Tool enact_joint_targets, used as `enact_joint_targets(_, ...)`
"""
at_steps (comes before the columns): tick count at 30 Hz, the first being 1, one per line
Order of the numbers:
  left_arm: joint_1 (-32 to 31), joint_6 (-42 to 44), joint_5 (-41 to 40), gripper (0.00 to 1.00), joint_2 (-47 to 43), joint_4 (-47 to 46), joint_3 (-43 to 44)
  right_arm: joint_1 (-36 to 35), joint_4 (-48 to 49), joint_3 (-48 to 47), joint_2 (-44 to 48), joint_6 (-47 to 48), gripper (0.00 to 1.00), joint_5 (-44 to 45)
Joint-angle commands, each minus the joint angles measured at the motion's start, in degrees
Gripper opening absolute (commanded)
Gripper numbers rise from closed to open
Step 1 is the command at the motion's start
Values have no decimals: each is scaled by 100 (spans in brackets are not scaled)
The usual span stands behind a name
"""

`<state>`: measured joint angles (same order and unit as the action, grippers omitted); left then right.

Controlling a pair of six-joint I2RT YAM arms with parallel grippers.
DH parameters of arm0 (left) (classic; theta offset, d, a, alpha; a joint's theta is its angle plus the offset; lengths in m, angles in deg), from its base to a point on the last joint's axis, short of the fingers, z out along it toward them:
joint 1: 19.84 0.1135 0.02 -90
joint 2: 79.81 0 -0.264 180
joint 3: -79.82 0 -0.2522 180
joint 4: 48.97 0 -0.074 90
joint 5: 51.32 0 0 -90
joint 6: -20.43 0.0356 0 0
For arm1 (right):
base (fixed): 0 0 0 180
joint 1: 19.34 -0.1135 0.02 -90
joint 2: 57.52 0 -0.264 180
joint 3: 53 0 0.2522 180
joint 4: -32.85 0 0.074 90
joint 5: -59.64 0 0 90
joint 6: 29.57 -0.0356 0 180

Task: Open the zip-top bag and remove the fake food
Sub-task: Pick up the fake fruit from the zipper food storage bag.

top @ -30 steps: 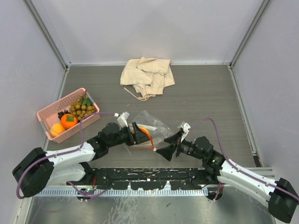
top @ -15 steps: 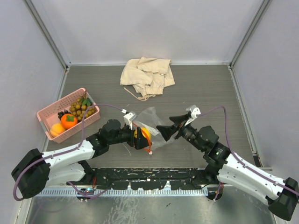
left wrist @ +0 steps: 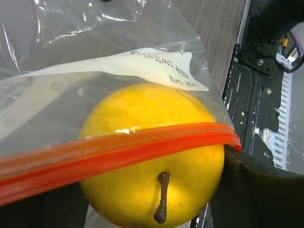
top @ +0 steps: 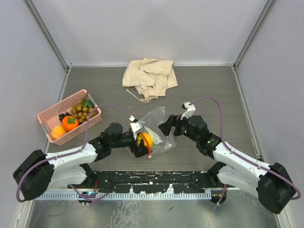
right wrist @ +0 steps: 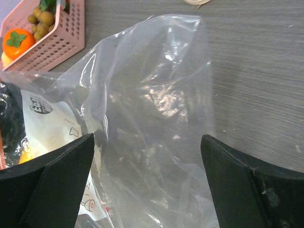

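Left hand point(top: 142, 144): dark fingers lie on either side of the yellow fruit point(left wrist: 152, 190); I cannot tell whether they pinch it or the bag.
Right hand point(top: 167, 129): fingers are spread wide with clear plastic bulging between them, not closed on it.
Zip-top bag point(top: 159, 121): sits between the two hands, crumpled, with a white label point(left wrist: 156, 64) on its side.
Zip strip point(left wrist: 118, 147): orange-red, runs straight across in front of the left hand, over the fruit.
Yellow fruit: right at the left hand, with plastic over its upper half and its brown stem below the strip.
Pink basket point(top: 47, 118): well away on the left hand's outer side, holding a tan berry cluster point(top: 83, 110) and an orange fruit point(top: 70, 122).
Beige cloth point(top: 149, 76): on the counter point(top: 213, 90), well beyond both hands.
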<state>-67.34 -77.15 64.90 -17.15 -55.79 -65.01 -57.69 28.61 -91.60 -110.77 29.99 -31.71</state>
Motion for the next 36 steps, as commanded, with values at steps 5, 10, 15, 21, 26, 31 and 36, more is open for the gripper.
enact_joint_targets(5, -106, 862, 382, 52, -3, -364, 230, 4, 1020, -132, -479, -356, 87, -917)
enact_joint_targets(10, -219, 1118, 327, 52, -204, -354, 189, 5, 1352, -87, -653, -539, 28, -972)
enact_joint_targets(15, -445, 1466, 28, 52, -345, -366, 144, -97, 1770, 82, -591, -722, 1, -626)
enact_joint_targets(21, -805, 2027, -616, 52, -234, -253, 256, -996, 1404, -61, -338, -295, 1, 918)
enact_joint_targets(26, -1002, 2555, -1135, 51, -184, -15, 330, -1140, 1247, 39, -247, -636, 1, 1863)
enact_joint_targets(31, -1050, 2835, -1351, 51, -437, 77, 139, -1139, 1553, 495, 233, -1090, 1, 2242)
enact_joint_targets(36, -1057, 2935, -1357, 51, -589, 72, 67, -1140, 1031, 223, 29, -1101, 1, 2417)
